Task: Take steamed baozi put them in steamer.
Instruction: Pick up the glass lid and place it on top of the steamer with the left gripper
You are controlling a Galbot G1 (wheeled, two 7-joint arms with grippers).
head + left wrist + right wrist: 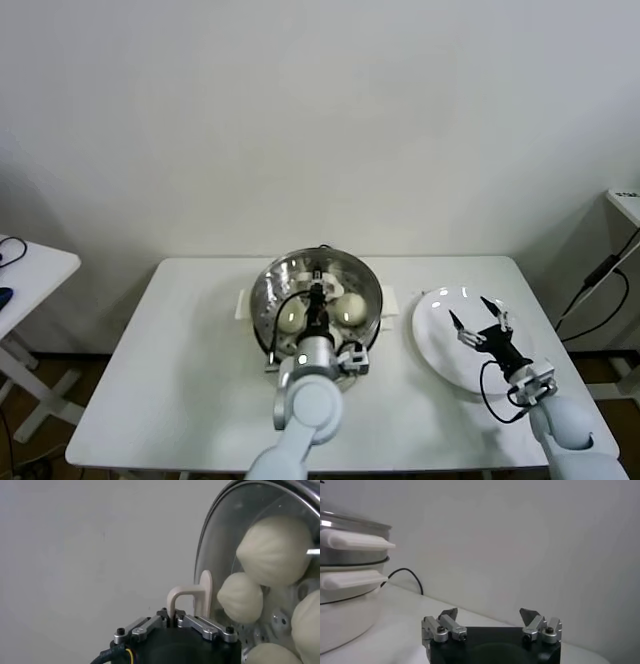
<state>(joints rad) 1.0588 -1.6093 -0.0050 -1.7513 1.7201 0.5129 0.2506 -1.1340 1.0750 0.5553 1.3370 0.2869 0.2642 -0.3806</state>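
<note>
Under glass lid (220, 535), baozi (276, 550); writing apparently none.

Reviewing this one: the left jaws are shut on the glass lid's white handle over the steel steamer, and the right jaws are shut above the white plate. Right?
Not quite. The right gripper hangs open above the flat white plate, as the head view shows. The left gripper is indeed shut on the round glass lid's white handle over the shiny steel steamer.

Shiny polished steel on the steamer (316, 290); clear glossy glass lid (240, 555) with matt plastic handle (192, 597); smooth matt dough on baozi (275, 550); glossy white plate (440, 345); matt white table (180, 360).
</note>
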